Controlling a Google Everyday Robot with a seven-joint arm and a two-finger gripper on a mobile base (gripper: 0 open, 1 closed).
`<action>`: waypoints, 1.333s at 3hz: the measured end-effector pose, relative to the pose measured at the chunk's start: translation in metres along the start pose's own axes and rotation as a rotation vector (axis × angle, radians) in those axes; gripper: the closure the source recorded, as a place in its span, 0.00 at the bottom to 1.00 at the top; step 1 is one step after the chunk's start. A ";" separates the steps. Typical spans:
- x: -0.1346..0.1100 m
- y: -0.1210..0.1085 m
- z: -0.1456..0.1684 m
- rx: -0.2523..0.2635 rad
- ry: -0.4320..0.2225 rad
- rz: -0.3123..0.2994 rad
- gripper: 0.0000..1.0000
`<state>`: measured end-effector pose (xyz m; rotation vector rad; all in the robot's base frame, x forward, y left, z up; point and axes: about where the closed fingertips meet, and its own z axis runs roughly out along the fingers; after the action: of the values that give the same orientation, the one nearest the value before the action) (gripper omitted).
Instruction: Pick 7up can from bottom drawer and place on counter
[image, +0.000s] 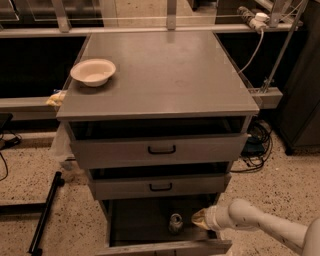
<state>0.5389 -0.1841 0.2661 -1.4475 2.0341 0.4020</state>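
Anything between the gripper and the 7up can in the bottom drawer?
Nothing. The camera view shows only bare dark floor of the bottom drawer between the gripper inside it and the 7up can.

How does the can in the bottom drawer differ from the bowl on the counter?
The 7up can is silvery and small; the bowl is cream and wider. The can stands in the bottom drawer; the bowl sits on the counter. The gripper is beside the can, far from the bowl. Both stand upright.

Grey counter (170, 75), cream bowl (93, 72) rear-left, hand (199, 218) at bottom drawer (165, 247)
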 end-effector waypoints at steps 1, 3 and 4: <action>0.000 0.000 0.000 0.000 0.000 0.000 1.00; 0.009 0.003 0.017 -0.016 -0.014 -0.035 0.58; 0.009 0.002 0.028 -0.023 -0.033 -0.059 0.34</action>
<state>0.5431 -0.1748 0.2386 -1.5009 1.9618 0.4238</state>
